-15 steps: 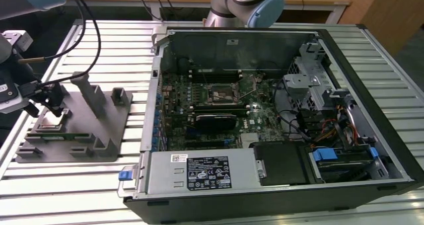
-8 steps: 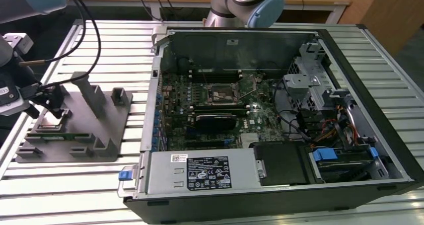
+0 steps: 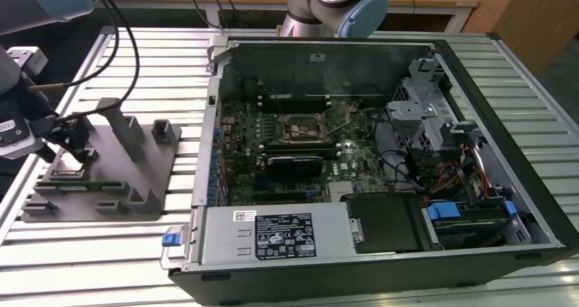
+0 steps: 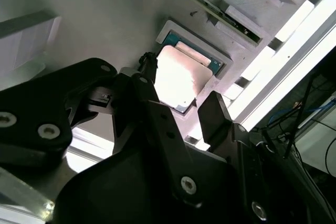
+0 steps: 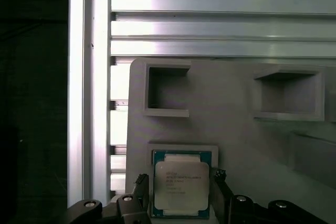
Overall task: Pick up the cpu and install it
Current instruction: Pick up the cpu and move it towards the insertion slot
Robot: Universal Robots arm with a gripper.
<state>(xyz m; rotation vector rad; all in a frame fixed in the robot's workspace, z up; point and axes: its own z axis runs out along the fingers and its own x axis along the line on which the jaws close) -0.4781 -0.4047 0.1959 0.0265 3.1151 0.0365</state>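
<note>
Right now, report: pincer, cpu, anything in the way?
Pincer open, straddling the cpu. Cpu flat in its pocket on the grey holder, not lifted. Nothing seen in the way.

my gripper (image 4: 181, 85) hangs low over the cpu (image 4: 176, 77), black fingers (image 4: 157, 114) spread apart, one on either side of it. the chip lies flat in its square pocket in the grey holder (image 4: 105, 14), shiny top glaring white in the light.
</note>
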